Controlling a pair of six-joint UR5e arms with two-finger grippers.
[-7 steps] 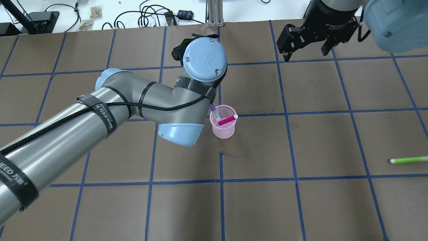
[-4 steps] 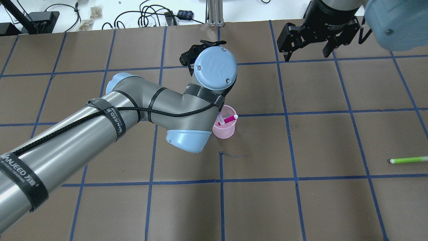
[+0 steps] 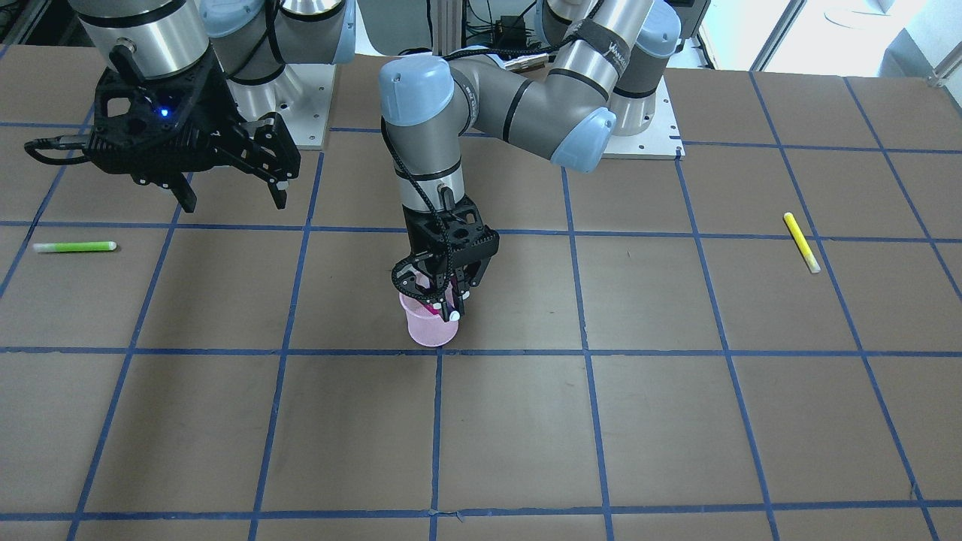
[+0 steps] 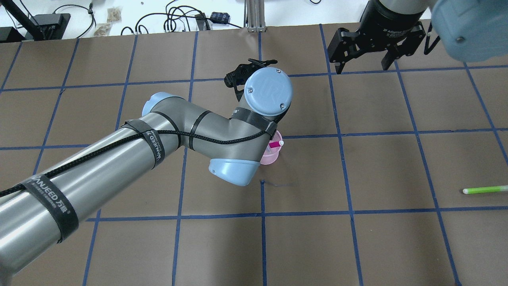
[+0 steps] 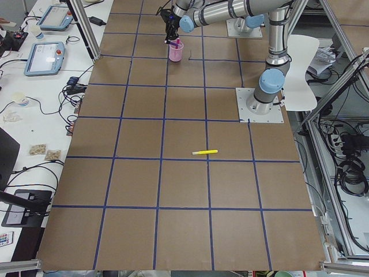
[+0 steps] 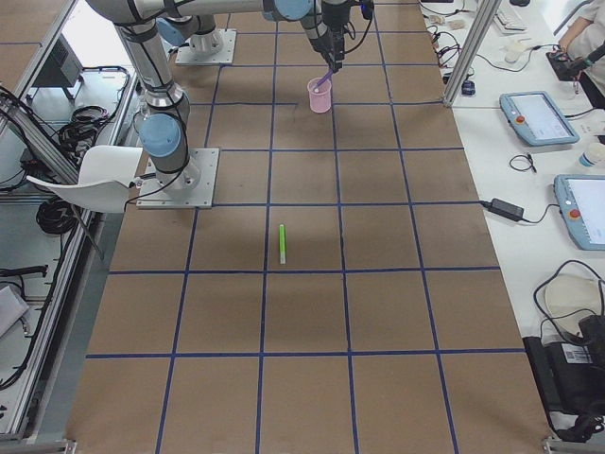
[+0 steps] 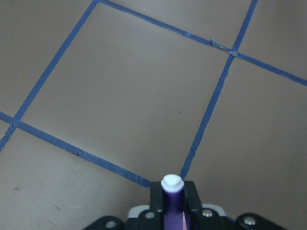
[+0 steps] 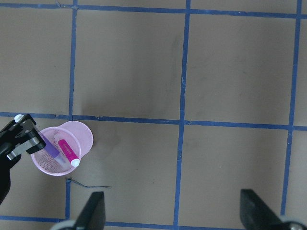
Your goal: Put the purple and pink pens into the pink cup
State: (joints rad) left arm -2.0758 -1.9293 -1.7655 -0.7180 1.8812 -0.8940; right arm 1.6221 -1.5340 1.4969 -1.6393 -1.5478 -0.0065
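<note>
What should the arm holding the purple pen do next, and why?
Probably open the left gripper and let the purple pen drop: its lower end already sits inside the pink cup, beside the pink pen.

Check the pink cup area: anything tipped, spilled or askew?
Nothing stands out. The pink cup stands upright, the pink pen leans inside it, and the left end effector grips the purple pen, its tip in the cup.
</note>
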